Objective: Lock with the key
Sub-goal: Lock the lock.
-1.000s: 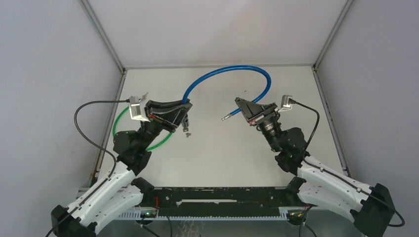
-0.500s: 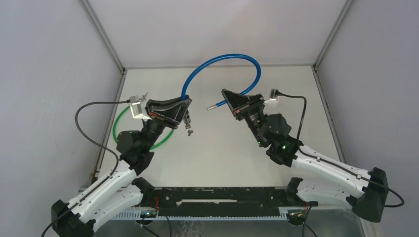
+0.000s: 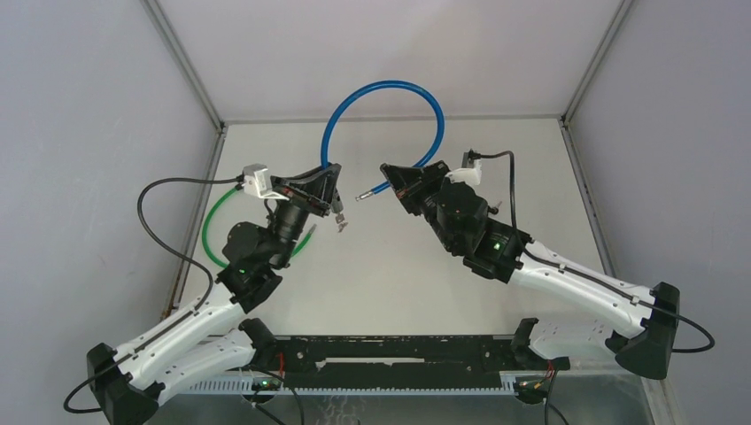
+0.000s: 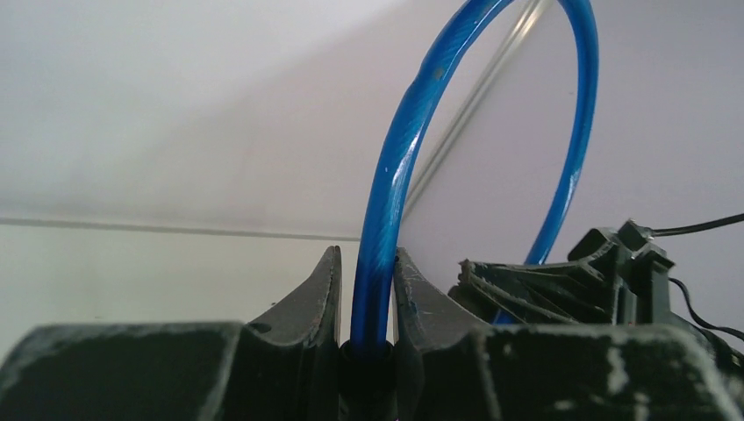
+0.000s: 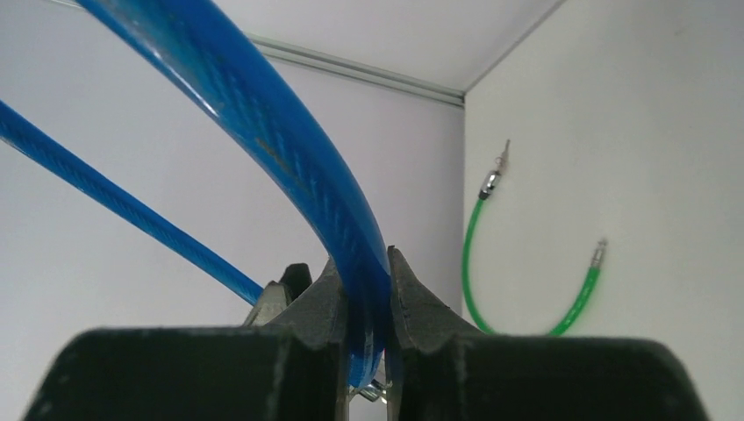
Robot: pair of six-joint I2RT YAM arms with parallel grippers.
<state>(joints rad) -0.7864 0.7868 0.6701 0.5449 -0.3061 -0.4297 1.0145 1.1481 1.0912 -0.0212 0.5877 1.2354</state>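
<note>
Two ends of the blue cable lock (image 3: 383, 87) are pinched, one in the left claw (image 3: 331, 177) and one in the right claw (image 3: 388, 173), yet its pin (image 3: 363, 196) is unjoined mid-frame, so mating and turning the key (image 3: 338, 219) look left to do.

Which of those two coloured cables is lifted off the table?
The blue cable, held up in an arch; the green cable lies flat on the table.

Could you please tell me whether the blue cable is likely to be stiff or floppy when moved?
Probably springy, not floppy: the blue cable stands in a smooth arch between the left fingers and right fingers instead of sagging. Its glossy coating might slip in a loose grip. The keys hanging near its end would likely swing.
</note>
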